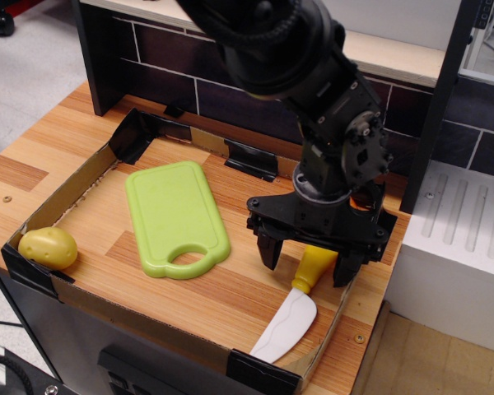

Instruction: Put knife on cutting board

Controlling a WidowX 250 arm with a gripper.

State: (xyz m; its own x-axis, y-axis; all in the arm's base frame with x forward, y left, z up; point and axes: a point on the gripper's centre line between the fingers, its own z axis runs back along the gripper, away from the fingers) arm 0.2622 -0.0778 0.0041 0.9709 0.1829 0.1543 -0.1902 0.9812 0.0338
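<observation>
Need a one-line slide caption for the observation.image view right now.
Open gripper straddles the toy knife's yellow handle; the green cutting board lies apart, bare.
</observation>
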